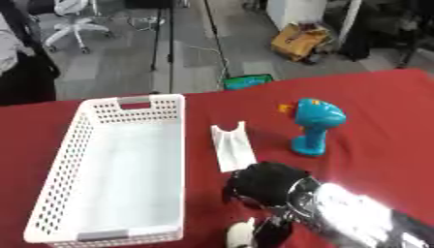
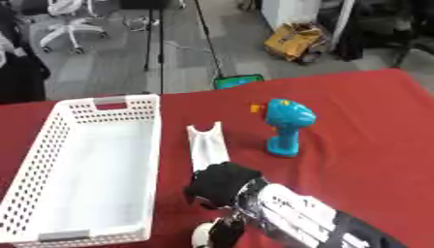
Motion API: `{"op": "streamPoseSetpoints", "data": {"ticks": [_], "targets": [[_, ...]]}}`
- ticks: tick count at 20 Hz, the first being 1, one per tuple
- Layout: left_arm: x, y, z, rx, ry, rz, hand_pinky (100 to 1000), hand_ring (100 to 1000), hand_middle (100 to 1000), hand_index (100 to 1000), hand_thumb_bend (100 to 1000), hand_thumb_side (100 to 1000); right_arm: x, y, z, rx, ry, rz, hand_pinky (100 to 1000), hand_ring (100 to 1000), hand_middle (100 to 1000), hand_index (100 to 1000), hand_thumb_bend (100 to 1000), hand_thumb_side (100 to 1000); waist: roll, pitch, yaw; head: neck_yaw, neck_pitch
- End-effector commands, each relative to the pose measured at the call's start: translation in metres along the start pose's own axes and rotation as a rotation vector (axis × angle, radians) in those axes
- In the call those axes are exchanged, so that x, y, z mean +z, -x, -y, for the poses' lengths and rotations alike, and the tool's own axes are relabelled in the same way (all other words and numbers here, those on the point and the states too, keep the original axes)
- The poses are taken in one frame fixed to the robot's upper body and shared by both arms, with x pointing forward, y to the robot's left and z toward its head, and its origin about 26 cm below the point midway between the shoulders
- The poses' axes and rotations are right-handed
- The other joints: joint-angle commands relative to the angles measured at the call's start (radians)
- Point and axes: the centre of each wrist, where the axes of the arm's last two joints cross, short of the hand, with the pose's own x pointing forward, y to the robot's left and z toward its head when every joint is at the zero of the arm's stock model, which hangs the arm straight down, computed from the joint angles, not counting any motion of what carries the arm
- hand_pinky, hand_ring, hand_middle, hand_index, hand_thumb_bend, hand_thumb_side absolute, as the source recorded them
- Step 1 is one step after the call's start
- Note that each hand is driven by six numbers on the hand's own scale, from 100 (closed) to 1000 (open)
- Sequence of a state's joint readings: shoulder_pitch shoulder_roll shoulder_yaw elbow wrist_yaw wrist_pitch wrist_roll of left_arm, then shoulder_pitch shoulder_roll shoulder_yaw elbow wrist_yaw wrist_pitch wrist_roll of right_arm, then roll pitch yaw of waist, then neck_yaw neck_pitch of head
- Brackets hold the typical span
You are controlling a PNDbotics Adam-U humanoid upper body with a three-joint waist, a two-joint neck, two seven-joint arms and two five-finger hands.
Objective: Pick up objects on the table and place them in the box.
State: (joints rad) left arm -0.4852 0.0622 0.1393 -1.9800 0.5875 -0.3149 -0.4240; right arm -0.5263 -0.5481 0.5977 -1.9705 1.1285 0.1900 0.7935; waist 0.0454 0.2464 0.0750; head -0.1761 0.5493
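The white trough-shaped piece (image 1: 232, 147) lay flat on the red table (image 1: 373, 111), its long axis running from near to far, the notched end pointing away toward the far edge and the near end reaching the robot's hand. Just to its right, apart from it, a blue toy drill (image 1: 314, 125) stood upright on its grip, its orange tip pointing left. To the left of the white piece sat the white perforated box (image 1: 64, 160), long side also running near to far, with nothing seen inside it.

The right hand (image 1: 267, 183) came in from the lower right, a black shape right at the near end of the white piece, with its fingers lower down, near the lower edge; it did not have hold of the piece. A small white thing (image 1: 240, 235) showed just below the hand, at the lower edge.

Beyond the table lay a grey floor with an office chair (image 1: 74, 19), stand legs and a yellow-brown bag (image 1: 298, 41).
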Motion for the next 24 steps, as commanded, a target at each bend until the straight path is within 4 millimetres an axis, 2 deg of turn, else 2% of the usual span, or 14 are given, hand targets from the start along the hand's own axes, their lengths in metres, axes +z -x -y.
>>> {"op": "streamPoseSetpoints", "data": {"ticks": [1, 16, 24], "targets": [[-0.006, -0.007, -0.001, -0.021, 0.027, 0.017, 621, 659, 672, 701, 100, 822, 0.006, 0.0, 0.007, 0.025, 0.06, -0.017, 283, 491, 587, 786, 653, 479, -0.003, -0.022, -0.001, 0.002, -0.001], [-0.006, -0.007, -0.001, -0.022, 0.032, 0.018, 616, 658, 672, 701, 100, 819, 0.006, -0.006, -0.011, -0.018, 0.027, -0.015, 266, 478, 572, 766, 642, 462, 0.0, -0.019, -0.001, 0.001, -0.003], [-0.007, -0.007, -0.001, -0.019, 0.034, 0.022, 615, 658, 673, 701, 100, 817, 0.006, -0.007, -0.016, -0.037, 0.013, -0.017, 263, 478, 579, 768, 664, 457, 0.004, -0.018, 0.0, 0.003, -0.01]]}}
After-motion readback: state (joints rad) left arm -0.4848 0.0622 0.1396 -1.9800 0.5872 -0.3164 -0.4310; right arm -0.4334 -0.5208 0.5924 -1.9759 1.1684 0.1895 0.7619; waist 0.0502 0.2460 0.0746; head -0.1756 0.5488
